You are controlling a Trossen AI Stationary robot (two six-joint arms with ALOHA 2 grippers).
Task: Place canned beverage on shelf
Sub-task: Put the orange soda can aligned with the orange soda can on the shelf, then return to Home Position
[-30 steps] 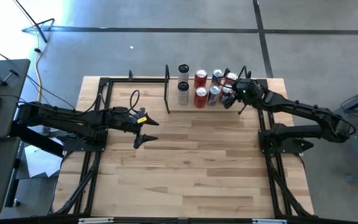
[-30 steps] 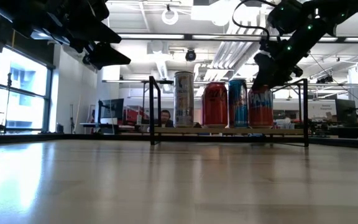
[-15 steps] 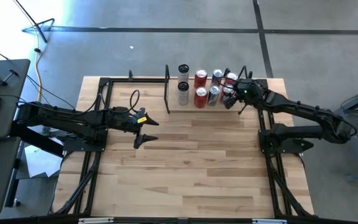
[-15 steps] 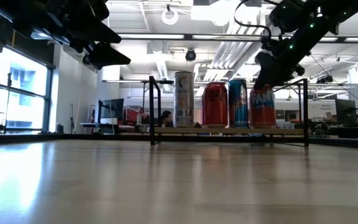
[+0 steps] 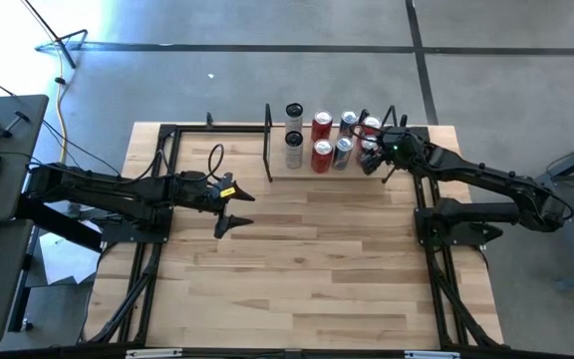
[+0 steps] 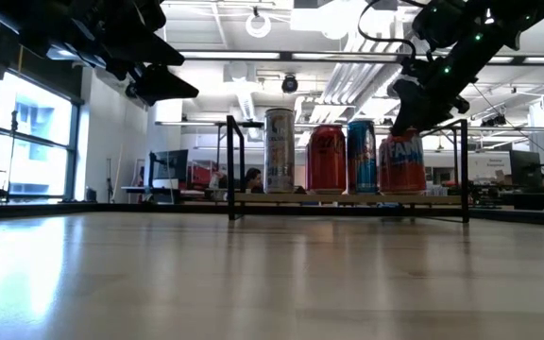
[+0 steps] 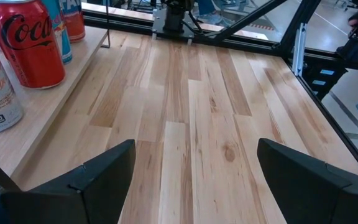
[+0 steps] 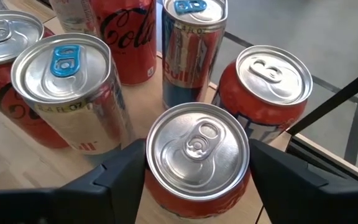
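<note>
Your right gripper (image 8: 194, 180) stands over the right end of the shelf (image 6: 348, 199), its dark fingers (image 8: 120, 177) flanking an orange can (image 8: 197, 155) without visibly pressing it. The can is a smooth aluminium cylinder with a bright round lid, upright on the light-wood board, long axis vertical, pull-tab up, just beside other cans. Your left gripper (image 7: 191, 180) hovers wide open over bare tabletop (image 5: 307, 269).

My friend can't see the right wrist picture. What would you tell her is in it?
A silver-topped orange can sits between the right gripper's two dark jaws, seen from above. Around it stand more cans: two slim silver-and-blue ones, red cola cans and another orange can.
</note>
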